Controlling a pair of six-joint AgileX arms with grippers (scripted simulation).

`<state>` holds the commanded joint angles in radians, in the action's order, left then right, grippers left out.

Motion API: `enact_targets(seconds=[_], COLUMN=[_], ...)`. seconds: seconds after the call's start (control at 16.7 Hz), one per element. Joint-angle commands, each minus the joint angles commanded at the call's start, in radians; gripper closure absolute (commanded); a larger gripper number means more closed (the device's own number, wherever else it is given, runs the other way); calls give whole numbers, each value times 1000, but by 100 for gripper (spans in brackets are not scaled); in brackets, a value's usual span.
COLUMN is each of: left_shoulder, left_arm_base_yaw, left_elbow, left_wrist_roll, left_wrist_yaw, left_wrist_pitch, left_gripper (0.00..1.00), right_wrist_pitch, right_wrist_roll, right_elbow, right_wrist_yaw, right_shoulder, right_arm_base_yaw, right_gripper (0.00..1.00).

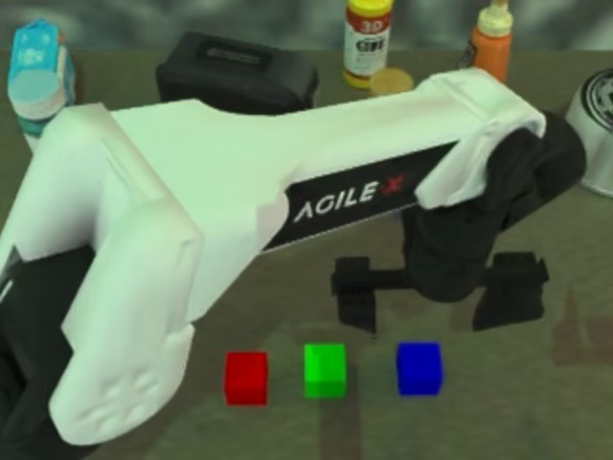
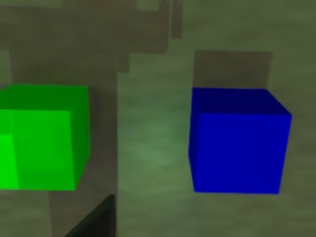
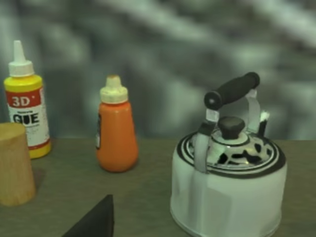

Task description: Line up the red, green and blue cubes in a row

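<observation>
Three small cubes lie in a row on the table near its front edge: the red cube (image 1: pixel 246 377) at the left, the green cube (image 1: pixel 325 369) in the middle, the blue cube (image 1: pixel 420 368) at the right. My left gripper (image 1: pixel 433 297) hangs open just behind the blue cube, holding nothing. Its wrist view looks down on the green cube (image 2: pixel 44 138) and the blue cube (image 2: pixel 237 143), with one dark finger (image 2: pixel 96 222) at the edge. My right arm is out of the top view; one finger (image 3: pixel 95 221) shows in its wrist view, set wide of the centre.
Along the back stand a blue-white carton (image 1: pixel 40 72), a black box (image 1: pixel 239 72), a yellow glue bottle (image 1: pixel 367 43), a wooden cylinder (image 1: pixel 391 81), an orange bottle (image 1: pixel 491 43) and a white kettle (image 1: pixel 594 96). The kettle (image 3: pixel 227 187) is close in front of my right wrist.
</observation>
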<state>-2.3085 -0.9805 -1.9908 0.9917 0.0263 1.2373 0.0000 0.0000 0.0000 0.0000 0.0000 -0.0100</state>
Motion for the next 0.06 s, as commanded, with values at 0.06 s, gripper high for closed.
enact_targets(seconds=[0.06], left_shoulder=[1], left_arm_base_yaw=[0], left_elbow=[-2], left_wrist_roll=[0], left_wrist_yaw=[0], left_wrist_pitch=[2], left_gripper=[0], right_wrist_pitch=[0], right_wrist_roll=[0], right_elbow=[0], right_wrist_yaw=[0], right_shoulder=[0], right_arm_base_yaw=[0], right_gripper=[0])
